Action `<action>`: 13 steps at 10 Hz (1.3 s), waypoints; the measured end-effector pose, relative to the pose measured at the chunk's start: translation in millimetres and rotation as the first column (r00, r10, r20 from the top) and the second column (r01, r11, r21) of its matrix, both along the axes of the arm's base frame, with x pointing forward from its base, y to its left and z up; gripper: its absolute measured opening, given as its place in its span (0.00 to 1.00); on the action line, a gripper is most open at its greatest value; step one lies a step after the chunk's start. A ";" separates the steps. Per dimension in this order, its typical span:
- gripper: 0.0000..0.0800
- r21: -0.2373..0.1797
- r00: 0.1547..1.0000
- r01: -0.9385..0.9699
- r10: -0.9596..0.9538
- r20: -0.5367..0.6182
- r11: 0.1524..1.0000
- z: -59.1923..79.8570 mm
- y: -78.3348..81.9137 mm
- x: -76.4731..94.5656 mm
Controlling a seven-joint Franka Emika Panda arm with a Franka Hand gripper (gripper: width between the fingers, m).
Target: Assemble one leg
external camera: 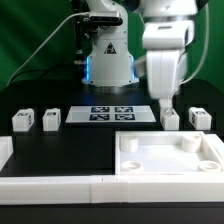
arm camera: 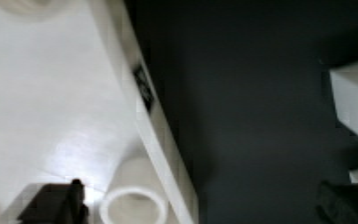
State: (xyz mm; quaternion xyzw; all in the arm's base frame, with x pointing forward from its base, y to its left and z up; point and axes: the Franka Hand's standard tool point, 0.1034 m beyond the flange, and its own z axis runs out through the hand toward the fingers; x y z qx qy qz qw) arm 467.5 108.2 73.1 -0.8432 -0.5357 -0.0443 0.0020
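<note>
The leg (external camera: 170,118) nearest the pincer (external camera: 160,103) lies on its side on the black counter (external camera: 80,140), towards the counter's edge on the exterior view's right, just behind the far rim of the large white tray-like part (external camera: 165,168). A second leg (external camera: 198,118) lies just beside it, closer to that same edge. Two more legs (external camera: 22,121) (external camera: 50,119) lie side by side near the opposite edge, on the exterior view's left. The marker board (external camera: 112,113) lies flat between the two pairs, in front of the robot base (external camera: 108,60).

The pincer hangs low, close to the first leg on the marker board's side; whether it touches the leg I cannot tell. In the wrist view the pincer (arm camera: 197,200) is released, its dark finger pads (arm camera: 51,200) spread wide with nothing between them. Beneath it run the tray-like part's (arm camera: 51,100) edge, one round corner hole (arm camera: 131,205) and bare counter (arm camera: 247,100)
</note>
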 end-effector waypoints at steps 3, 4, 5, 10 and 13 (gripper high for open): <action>0.81 0.001 0.999 0.034 -0.034 -0.010 0.999 -4.0 -1.6 -1.7; 0.81 0.010 0.987 0.158 -0.158 -0.017 0.987 -3.8 1.6 -3.6; 0.81 0.010 0.987 0.158 -0.158 -0.017 0.987 -3.8 1.6 -3.6; 0.81 0.010 0.987 0.158 -0.158 -0.017 0.987 -3.8 1.6 -3.6; 0.81 0.010 0.987 0.158 -0.158 -0.017 0.987 -3.8 1.6 -3.6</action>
